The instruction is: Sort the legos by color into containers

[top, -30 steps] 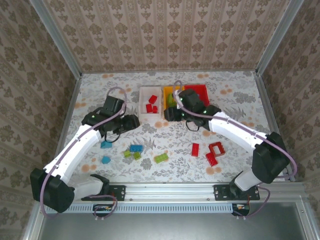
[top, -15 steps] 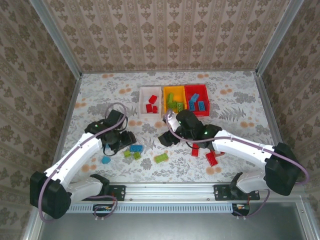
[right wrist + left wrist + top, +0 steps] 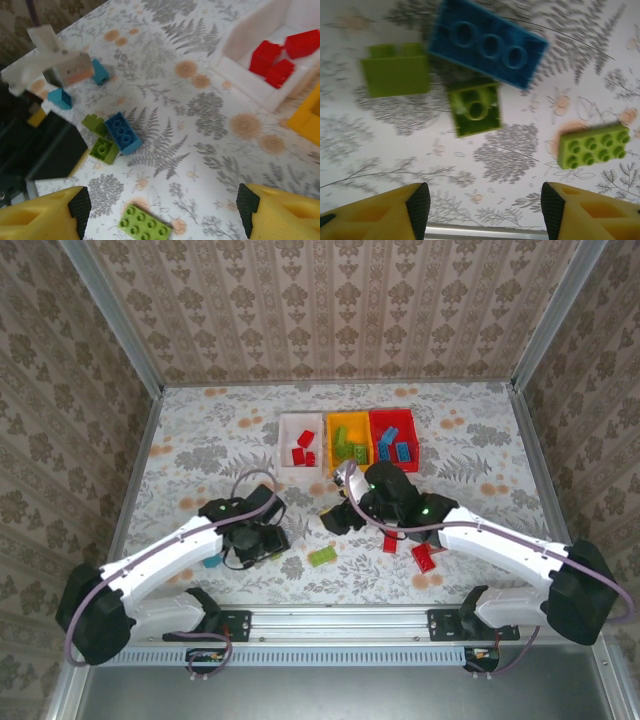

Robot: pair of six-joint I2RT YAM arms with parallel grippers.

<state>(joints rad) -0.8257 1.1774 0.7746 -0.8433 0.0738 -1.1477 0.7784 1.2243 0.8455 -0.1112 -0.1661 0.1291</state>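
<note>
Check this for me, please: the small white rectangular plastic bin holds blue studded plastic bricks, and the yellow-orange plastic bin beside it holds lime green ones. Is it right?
Not quite. The small white rectangular plastic bin holds red studded plastic bricks, not blue ones; the right wrist view shows this. The yellow-orange plastic bin beside it does hold lime green bricks.
</note>
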